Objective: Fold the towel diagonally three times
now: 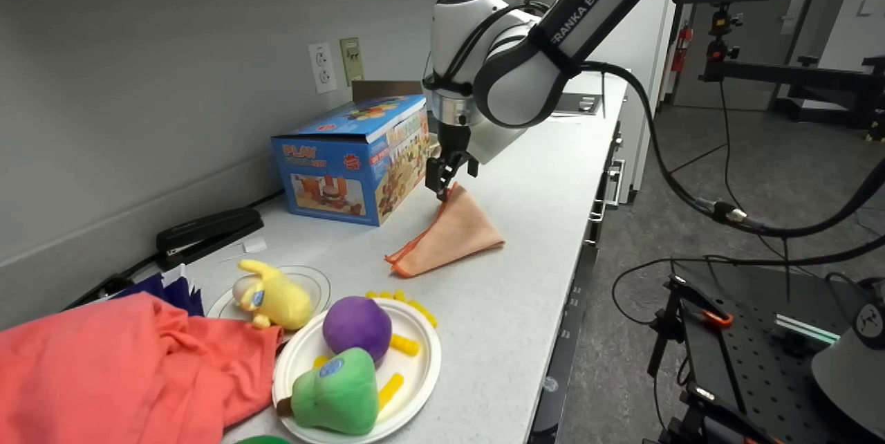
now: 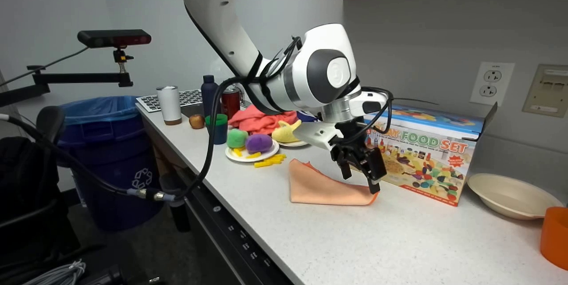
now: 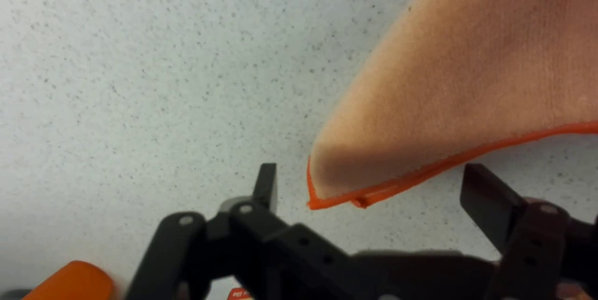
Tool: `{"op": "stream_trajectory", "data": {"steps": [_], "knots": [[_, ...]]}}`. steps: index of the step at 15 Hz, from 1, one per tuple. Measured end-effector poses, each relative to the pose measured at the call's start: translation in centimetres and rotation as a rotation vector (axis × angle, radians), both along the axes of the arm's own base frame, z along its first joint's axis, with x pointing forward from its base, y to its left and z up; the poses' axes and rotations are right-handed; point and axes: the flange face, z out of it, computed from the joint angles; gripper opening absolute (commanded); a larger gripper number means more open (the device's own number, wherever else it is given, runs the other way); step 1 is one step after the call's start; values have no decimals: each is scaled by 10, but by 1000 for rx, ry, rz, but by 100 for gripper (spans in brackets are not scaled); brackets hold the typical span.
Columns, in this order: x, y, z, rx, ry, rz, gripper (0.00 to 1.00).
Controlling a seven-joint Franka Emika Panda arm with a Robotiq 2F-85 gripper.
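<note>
The towel is peach with an orange hem. It lies folded in a rough triangle on the light counter, in both exterior views (image 1: 456, 233) (image 2: 321, 187). In the wrist view, one pointed corner of the towel (image 3: 481, 66) reaches between my fingers, with the orange hem along its lower edge. My gripper (image 3: 370, 167) is open, with a finger on either side of that corner and nothing held. In both exterior views, the gripper (image 1: 456, 182) (image 2: 360, 181) is tilted and low over the towel's corner near the box. Whether a fingertip touches the towel or counter I cannot tell.
A blue play food box (image 1: 332, 185) stands beside the gripper against the wall. A white plate (image 1: 427, 375) with plush toys and a red cloth (image 1: 104, 368) are farther along. A beige bowl (image 2: 514, 196) and an orange cup (image 2: 554, 238) stand at the opposite end.
</note>
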Motion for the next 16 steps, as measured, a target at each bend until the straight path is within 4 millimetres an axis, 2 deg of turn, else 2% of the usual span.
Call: {"op": "stream_trajectory", "data": {"steps": [7, 13, 16], "knots": [[0, -1, -4, 17, 10, 4, 100], [-2, -13, -25, 40, 53, 0, 100], [1, -22, -27, 33, 52, -14, 99]]}}
